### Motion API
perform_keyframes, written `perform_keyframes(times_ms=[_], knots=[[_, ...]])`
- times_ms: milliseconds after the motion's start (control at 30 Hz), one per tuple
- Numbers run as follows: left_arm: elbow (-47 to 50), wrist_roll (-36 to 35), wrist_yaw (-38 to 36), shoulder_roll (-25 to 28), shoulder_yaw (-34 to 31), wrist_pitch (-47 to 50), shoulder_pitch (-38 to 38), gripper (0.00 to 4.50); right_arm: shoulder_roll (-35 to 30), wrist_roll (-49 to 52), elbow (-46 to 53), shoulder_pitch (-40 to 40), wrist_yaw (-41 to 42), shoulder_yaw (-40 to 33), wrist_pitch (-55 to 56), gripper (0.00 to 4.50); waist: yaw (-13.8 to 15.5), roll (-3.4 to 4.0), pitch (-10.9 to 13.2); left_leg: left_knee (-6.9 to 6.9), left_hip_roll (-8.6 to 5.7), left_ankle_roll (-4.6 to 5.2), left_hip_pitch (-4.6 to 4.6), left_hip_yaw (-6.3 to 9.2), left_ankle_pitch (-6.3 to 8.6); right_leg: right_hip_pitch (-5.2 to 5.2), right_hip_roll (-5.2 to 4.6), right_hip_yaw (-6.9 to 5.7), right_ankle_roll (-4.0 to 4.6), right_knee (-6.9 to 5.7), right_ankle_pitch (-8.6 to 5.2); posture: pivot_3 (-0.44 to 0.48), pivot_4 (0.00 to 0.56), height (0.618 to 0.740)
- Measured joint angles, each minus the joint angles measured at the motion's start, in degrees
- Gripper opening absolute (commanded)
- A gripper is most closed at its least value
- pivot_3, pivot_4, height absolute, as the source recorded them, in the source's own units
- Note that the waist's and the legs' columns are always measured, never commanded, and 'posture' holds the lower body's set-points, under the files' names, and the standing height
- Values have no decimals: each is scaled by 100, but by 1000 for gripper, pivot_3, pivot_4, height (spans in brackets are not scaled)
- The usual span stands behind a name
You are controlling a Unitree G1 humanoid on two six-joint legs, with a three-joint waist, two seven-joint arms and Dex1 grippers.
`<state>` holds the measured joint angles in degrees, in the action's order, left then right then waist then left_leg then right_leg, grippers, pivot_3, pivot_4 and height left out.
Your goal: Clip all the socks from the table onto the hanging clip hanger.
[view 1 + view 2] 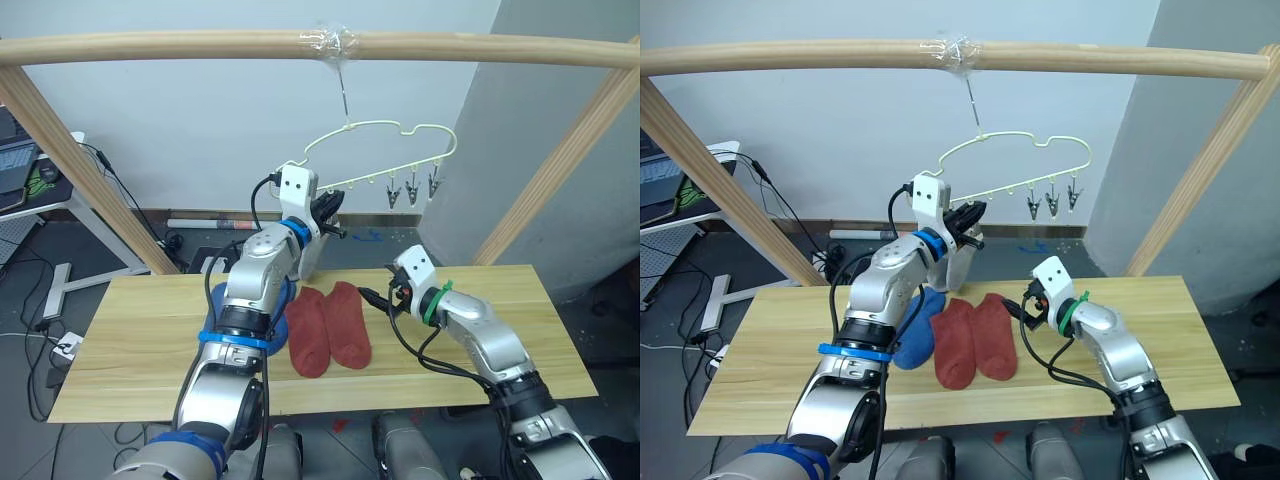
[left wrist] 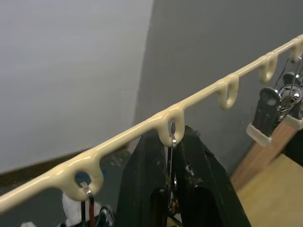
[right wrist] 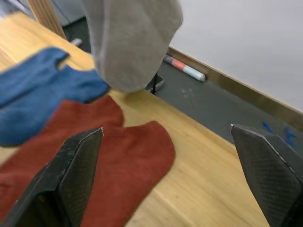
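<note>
1. The left gripper (image 1: 965,225) is reaching up at the thin pale-yellow wire clip hanger (image 1: 385,152), which is hanging by its hook from the round pale wooden pole (image 1: 200,45). In the left wrist view its black fingers (image 2: 142,189) are sitting nearly together around a small dark metal clip (image 2: 171,142) under the hanger's bar.
2. Two light grey soft ankle socks are hanging at the left gripper; whether a clip is already holding them, I cannot tell.
3. Two rust-red fabric socks (image 1: 328,327) are lying side by side on the light yellowish plank table (image 1: 140,345), a blue sock (image 1: 918,328) touching them on the robot's left.
4. The right gripper (image 3: 165,175) is hovering near the red pair, jaws wide, holding nothing.
5. Judgement: early stage; two socks are clipped or getting clipped, and at least three are waiting on the table. Three clips (image 1: 412,188) at the hanger's right end are hanging empty.
</note>
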<state>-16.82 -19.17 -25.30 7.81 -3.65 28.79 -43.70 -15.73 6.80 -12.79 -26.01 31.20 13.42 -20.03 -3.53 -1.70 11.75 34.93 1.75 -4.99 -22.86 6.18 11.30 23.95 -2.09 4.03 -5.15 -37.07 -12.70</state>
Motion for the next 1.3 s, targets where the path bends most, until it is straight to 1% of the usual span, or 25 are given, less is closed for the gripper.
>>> perform_keyframes(times_ms=[33, 67, 100, 167, 200, 233, 333, 433, 533, 633, 700, 800, 900, 967, 1000, 1067, 1133, 1200, 1300], knots=[[167, -214, -39, 53, -96, 428, -9, 2, 127, -108, -332, -151, -3, 51, 118, 4500, 3, 0, 0, -1, 0, 1, 1, 4, -1, -1, 0, -2, 0, -1, 0, 26, 166, 740], [275, -350, -48, 107, -148, 683, -21, 2, 215, -155, -559, -248, -4, 107, 205, 4500, 6, 0, 0, -2, 0, 1, 0, 5, -1, -1, 1, -3, 1, 0, 0, 26, 166, 740], [388, -495, -56, 168, -211, 977, -33, 2, 340, -236, -841, -335, -2, 155, 320, 4500, 9, 0, 0, -3, 0, 1, -1, 6, 0, -2, 1, -3, 2, 1, -1, 59, 165, 740], [550, -702, -56, 235, -319, 1375, -49, 2, 519, -357, -1305, -418, -1, 243, 506, 4500, 27, 0, 0, -5, 0, 1, -6, 6, 0, -1, 0, -3, 2, 9, -1, 59, 165, 740], [589, -761, -50, 264, -349, 1481, -49, 2, 621, -360, -1509, -440, -4, 237, 576, 4500, 31, 0, 0, -5, 0, 0, -8, 5, 1, -1, -1, -3, 3, 11, 0, 59, 165, 740], [606, -783, -31, 322, -362, 1548, -50, 2, 771, -340, -1790, -484, -19, 176, 637, 4500, 37, 0, 0, -6, 0, 0, -8, 5, 1, -1, -1, -3, 4, 12, 0, 80, 160, 740], [707, -793, -52, 469, -392, 1614, 0, 2, 1108, -400, -2559, -602, -19, 158, 936, 4500, 60, 0, 0, -8, 0, 0, -5, 5, 1, -1, -1, -3, 5, 11, 0, 81, 155, 740], [863, -859, -149, 627, -362, 1738, 67, 2, 1171, -771, -3271, -685, -17, 390, 1141, 4500, 60, 0, 0, -7, 0, 0, -1, 5, 0, -2, -1, -3, 4, 7, 0, 81, 155, 740], [939, -928, -161, 658, -384, 1853, 101, 0, 1162, -1026, -3570, -819, -65, 468, 1394, 3859, 63, -1, -1, -4, 0, -1, 20, 6, 0, -28, -1, -4, 2, 8, 1, 88, 151, 740], [933, -1012, -120, 600, -475, 1921, 100, 0, 1075, -1210, -3776, -843, -213, 466, 1651, 2817, 64, -1, -2, -4, 0, -1, 38, 7, 0, -47, -1, -5, 3, 10, 0, 88, 151, 740], [926, -1026, -111, 600, -536, 1937, 100, 0, 934, -1250, -3755, -791, -160, 469, 1787, 2127, 69, -1, -2, -4, 0, -1, 40, 8, 0, -51, -1, -5, 2, 11, 0, 78, 147, 740], [917, -1027, -146, 616, -569, 1945, 100, 0, 682, -1281, -3436, -538, 29, 472, 1889, 999, 76, -1, -5, -5, 0, -1, 40, 8, 0, -53, -1, -5, 2, 15, 0, 78, 147, 740], [910, -1027, -167, 619, -567, 1949, 100, 0, 531, -1296, -3199, -365, 170, 484, 1917, 23, 74, -1, -5, -5, 0, -1, 43, 8, 0, -53, -1, -5, 2, 13, 0, 78, 147, 740], [906, -1027, -174, 616, -566, 1951, 100, 0, 441, -1355, -3029, -265, 243, 513, 1914, 23, 74, -1, -5, -4, 0, -1, 44, 8, 0, -53, -1, -5, 2, 12, 0, 78, 147, 740], [901, -1027, -176, 620, -568, 1951, 99, 0, 378, -1356, -2925, -191, 270, 520, 1926, 23, 74, -2, -5, -4, 0, -1, 44, 8, 0, -54, -1, -5, 2, 12, 0, 54, 150, 740], [861, -1165, -188, 594, -605, 2055, 63, 0, -21, -1502, -2282, 197, 420, 631, 2173, 23, 109, 0, -4, -3, -3, -2, 36, 8, 1, -52, -4, -5, 1, 17, -1, 54, 150, 740], [786, -1428, -171, 580, -844, 2319, 21, 0, -581, -1749, -1587, 513, 528, 751, 2640, 23, 110, 0, -3, -1, -5, -2, 21, 3, 2, -40, -6, -3, -2, 21, -1, 54, 150, 740], [743, -1603, -145, 580, -1017, 2527, 1, 0, -923, -1949, -1044, 526, 537, 763, 2994, 23, 43, -1, -4, -3, -4, -2, 26, 2, 2, -38, -6, -2, -2, 20, -1, 44, 155, 740], [676, -1872, -77, 530, -1112, 2904, -116, 0, -1196, -2272, -302, 512, 365, 757, 3499, 23, 18, -2, -3, -6, 0, -2, 30, 10, 1, -37, 0, -7, 0, 13, -2, 44, 155, 740]])
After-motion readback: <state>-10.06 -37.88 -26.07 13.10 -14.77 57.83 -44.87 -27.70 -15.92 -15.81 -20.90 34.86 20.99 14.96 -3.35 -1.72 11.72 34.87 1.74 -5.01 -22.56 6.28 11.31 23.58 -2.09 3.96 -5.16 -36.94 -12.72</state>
